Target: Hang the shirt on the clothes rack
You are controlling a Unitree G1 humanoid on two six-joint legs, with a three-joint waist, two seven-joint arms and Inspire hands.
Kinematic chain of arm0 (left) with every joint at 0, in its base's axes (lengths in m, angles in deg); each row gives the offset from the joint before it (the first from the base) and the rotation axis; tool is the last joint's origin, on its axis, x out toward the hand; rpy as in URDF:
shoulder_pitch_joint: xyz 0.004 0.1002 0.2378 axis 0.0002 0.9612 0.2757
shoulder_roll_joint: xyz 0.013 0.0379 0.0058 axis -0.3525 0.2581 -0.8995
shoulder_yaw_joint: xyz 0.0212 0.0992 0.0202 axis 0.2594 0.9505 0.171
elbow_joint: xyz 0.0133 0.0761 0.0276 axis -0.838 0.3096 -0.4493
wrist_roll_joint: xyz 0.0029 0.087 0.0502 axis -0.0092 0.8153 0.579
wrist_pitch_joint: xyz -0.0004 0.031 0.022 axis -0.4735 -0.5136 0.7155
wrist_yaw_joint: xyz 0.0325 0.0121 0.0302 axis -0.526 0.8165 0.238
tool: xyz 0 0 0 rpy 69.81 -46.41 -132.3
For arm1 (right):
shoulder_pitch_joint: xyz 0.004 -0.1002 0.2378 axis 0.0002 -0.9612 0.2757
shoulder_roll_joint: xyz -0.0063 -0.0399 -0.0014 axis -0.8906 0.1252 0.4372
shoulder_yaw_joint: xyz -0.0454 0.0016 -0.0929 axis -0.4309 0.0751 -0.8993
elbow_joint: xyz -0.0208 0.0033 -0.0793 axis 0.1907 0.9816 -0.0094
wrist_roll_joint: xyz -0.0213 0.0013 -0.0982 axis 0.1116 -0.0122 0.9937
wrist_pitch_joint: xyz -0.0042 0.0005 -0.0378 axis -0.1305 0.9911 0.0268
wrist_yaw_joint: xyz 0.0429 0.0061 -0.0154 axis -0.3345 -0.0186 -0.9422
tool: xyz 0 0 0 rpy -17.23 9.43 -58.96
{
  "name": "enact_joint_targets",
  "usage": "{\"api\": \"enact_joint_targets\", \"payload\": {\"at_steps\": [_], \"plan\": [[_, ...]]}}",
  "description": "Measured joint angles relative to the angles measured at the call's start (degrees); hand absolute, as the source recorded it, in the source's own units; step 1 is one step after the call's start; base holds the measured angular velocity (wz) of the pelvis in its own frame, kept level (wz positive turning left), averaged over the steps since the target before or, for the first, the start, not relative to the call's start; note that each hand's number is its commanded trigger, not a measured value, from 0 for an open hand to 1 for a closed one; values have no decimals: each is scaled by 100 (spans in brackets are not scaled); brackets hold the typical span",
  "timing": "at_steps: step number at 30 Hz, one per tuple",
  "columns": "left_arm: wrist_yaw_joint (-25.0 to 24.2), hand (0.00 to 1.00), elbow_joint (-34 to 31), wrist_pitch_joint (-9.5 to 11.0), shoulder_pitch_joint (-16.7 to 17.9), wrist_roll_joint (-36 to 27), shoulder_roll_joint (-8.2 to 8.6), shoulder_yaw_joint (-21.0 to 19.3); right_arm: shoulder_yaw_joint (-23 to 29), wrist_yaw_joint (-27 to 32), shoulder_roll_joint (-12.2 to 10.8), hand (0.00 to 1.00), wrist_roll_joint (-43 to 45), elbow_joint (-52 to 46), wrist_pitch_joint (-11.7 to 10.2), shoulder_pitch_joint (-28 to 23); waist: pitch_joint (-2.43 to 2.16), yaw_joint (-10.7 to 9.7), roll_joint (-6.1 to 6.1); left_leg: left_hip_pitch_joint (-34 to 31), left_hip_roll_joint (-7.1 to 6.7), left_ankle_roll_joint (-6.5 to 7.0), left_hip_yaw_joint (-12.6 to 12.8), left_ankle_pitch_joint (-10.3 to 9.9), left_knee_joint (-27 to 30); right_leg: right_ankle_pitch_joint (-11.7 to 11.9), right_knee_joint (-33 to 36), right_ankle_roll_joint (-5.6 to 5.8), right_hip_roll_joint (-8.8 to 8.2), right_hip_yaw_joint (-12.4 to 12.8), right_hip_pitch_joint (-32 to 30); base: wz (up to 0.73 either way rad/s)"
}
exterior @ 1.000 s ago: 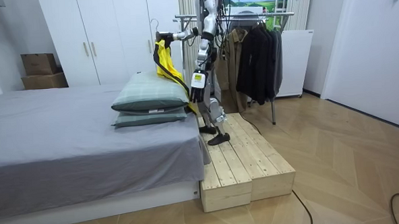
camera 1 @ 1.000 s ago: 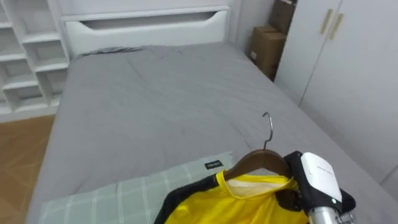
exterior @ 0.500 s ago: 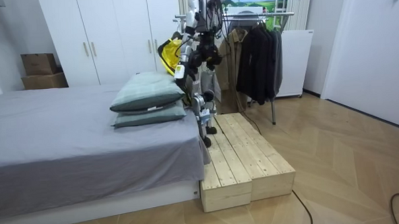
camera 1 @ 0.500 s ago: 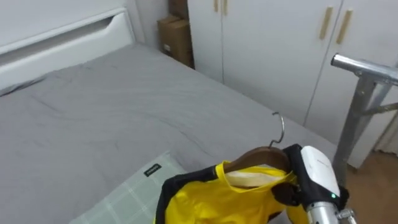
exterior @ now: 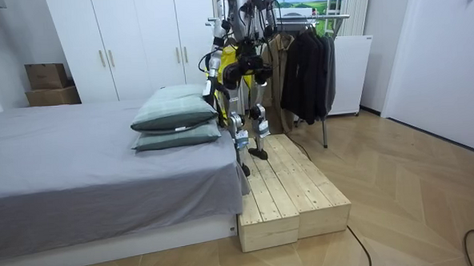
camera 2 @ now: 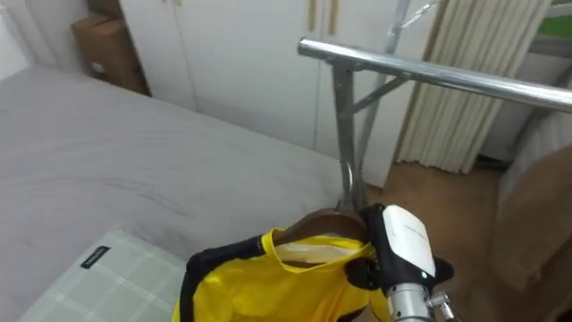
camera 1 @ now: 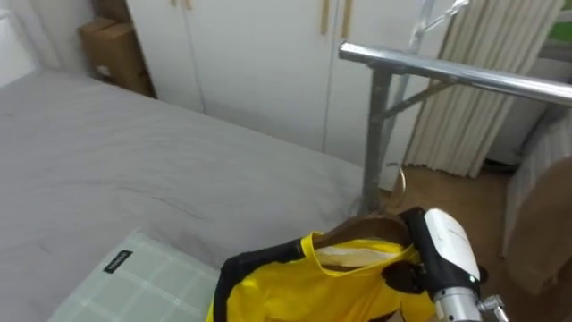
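One right robot hand [camera 1: 442,255] grips a wooden hanger [camera 1: 365,229] carrying a yellow shirt [camera 1: 304,288], near the metal rail [camera 1: 465,77]. Left robot hand [exterior: 208,89]: open and empty.

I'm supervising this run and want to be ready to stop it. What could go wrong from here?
The hanger hook sits near the rack's upright post, below the rail; lifting it, the right hand might snag it there. The robot stands on a raised wooden platform; a misstep is possible.
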Motion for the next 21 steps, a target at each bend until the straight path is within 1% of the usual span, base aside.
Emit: {"api": "enact_joint_targets", "payload": {"at_steps": [1,2,3,4,5,6,8,9,13,15,21], "plan": [[0,0,34,0,0,-4,2,7,4,-5,30,100,0,-11,11,0,-2,1,3,10,8,-3,32,-1,-3,19,-20,4,29,50,1,-50],[0,0,62,0,11,-11,2,7,-1,-13,79,100,-16,-19,28,8,-1,10,1,24,30,-20,114,-10,-15,48,-61,38,86,142,-7,-39],[0,0,64,0,25,-11,2,6,-5,-39,95,100,-21,-32,37,10,-3,18,-10,26,57,-85,167,-51,-38,71,-65,72,137,207,-42,-39],[0,0,67,0,26,-11,2,6,-9,-56,91,100,-19,-39,39,15,-3,32,-34,27,62,-105,211,-62,-64,92,-62,83,165,262,-71,-44],[1,0,73,0,49,-10,2,3,-22,-98,86,100,-25,-63,39,24,-1,50,-68,31,66,-109,296,-60,-91,167,-111,81,201,314,-87,-42],[5,0,76,0,84,-10,3,5,-15,-120,88,100,-59,-65,39,24,-10,42,-89,44,89,-108,367,-61,-128,262,-210,65,205,295,-63,-40],[39,0,77,1,137,-6,3,14,-5,-120,88,100,-63,-74,39,24,-12,6,-136,96,103,-111,430,-59,-173,382,-318,10,203,285,-8,-19],[59,0,77,0,162,1,5,18,-2,-120,87,100,-54,-81,41,24,-23,0,-164,137,107,-114,434,-55,-189,436,-375,-5,215,295,44,-9],[151,0,82,-1,178,1,5,18,-7,-120,84,100,-54,-149,41,30,-26,6,-197,262,139,-134,437,-38,-232,518,-525,-16,234,295,217,-1],[209,0,82,-2,184,1,3,4,-6,-123,82,100,-57,-270,39,30,-29,4,-209,270,178,-144,442,-33,-231,586,-651,-30,254,295,286,0],[330,0,69,-6,184,21,1,-149,-4,-129,45,100,-259,-300,38,30,-46,2,-245,254,206,-186,434,-7,-279,617,-709,-60,288,309,299,0]]}}
